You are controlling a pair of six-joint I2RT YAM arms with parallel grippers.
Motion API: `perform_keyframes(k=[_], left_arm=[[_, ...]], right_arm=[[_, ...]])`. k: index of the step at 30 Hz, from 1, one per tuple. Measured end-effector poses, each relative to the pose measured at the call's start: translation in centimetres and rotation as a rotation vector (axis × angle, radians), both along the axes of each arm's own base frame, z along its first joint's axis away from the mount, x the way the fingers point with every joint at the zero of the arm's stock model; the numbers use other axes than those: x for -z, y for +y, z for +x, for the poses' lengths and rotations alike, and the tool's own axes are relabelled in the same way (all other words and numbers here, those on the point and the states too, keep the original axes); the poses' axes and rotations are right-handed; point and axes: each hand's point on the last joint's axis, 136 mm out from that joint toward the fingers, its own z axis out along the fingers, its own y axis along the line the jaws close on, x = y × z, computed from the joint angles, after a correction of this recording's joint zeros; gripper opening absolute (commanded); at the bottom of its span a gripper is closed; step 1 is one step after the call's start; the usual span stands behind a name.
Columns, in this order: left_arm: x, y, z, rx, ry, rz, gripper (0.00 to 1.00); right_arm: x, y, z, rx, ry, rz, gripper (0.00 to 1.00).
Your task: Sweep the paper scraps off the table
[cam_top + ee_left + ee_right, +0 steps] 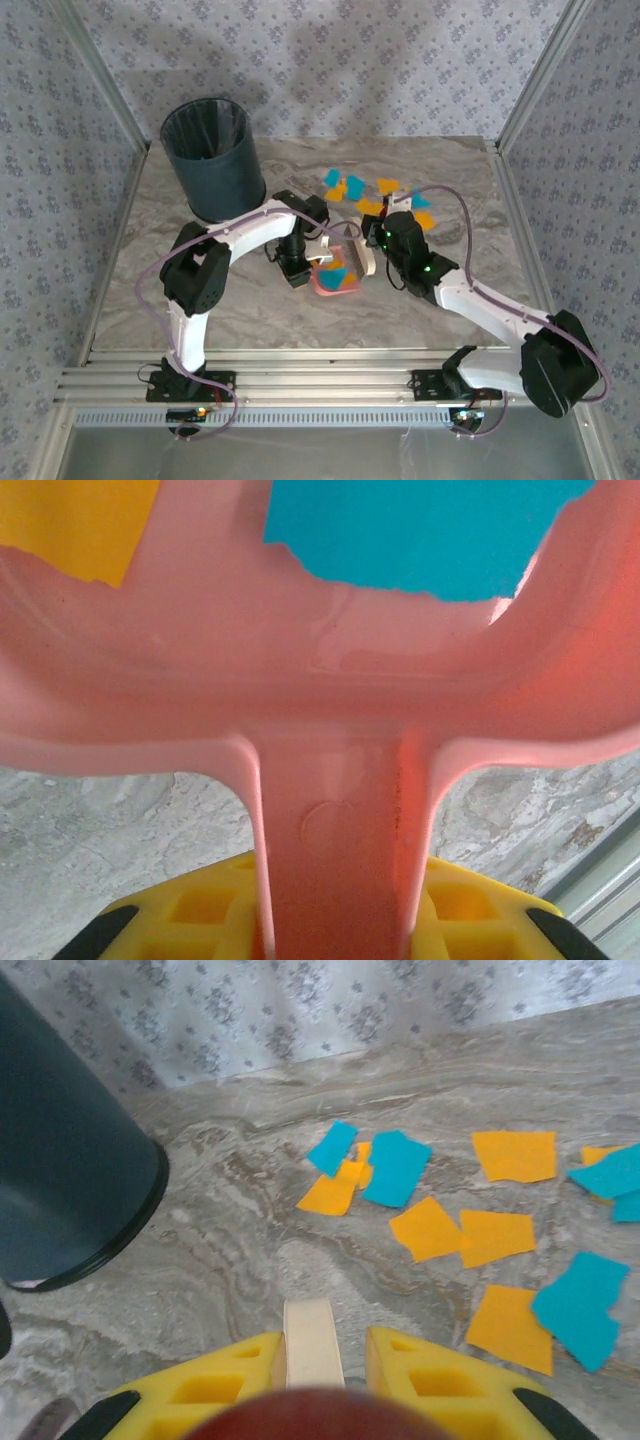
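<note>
Paper scraps — scattered on table.

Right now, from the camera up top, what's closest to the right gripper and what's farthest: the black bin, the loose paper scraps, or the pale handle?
1. The pale handle, clamped in the right gripper itself.
2. The paper scraps, scattered just beyond it toward the back.
3. The black bin, far off at the back left.

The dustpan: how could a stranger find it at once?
Start at the dark bin on the table, far left. Come toward the near edge, slightly right: the dustpan is there. It is the only pink thing, with teal and orange paper scraps inside.
</note>
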Motion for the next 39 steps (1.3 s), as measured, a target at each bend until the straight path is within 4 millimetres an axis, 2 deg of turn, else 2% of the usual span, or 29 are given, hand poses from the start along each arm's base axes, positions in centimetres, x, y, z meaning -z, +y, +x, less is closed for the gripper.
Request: perform_keyframes(k=[9, 15, 19, 23, 31, 34, 39], left_arm=[[0.3, -0.3, 0.4, -0.016, -0.015, -0.013, 0.00], [0.3, -0.1, 0.8, -0.033, -0.018, -0.018, 0.00], [0.3, -0.1, 0.9, -0.045, -0.020, -0.019, 0.00], [0.3, -0.2, 0.9, -0.048, -0.020, -0.023, 0.00], [0.3, -0.3, 0.8, -0.049, -0.018, -0.025, 0.00], [0.2, -0.3, 0.9, -0.049, -0.019, -0.026, 0.00], [0.2, -0.3, 0.9, -0.053, -0.019, -0.027, 0.00]], right_arm=[[0.0, -4.7, 0.8, 0.141, -0.012, -0.079, 0.00], [-0.2, -9.2, 2.3, 0.223, -0.019, -0.136, 0.00], [0.3, -10.9, 3.9, 0.230, 0.001, -0.192, 0.00], [0.5, -10.9, 5.7, 0.197, 0.016, -0.255, 0.00], [-0.1, -10.3, 8.3, 0.163, 0.004, -0.345, 0.00], [0.4, -10.1, 9.1, 0.153, 0.016, -0.371, 0.00], [2.4, -9.7, 9.4, 0.127, 0.056, -0.429, 0.00]])
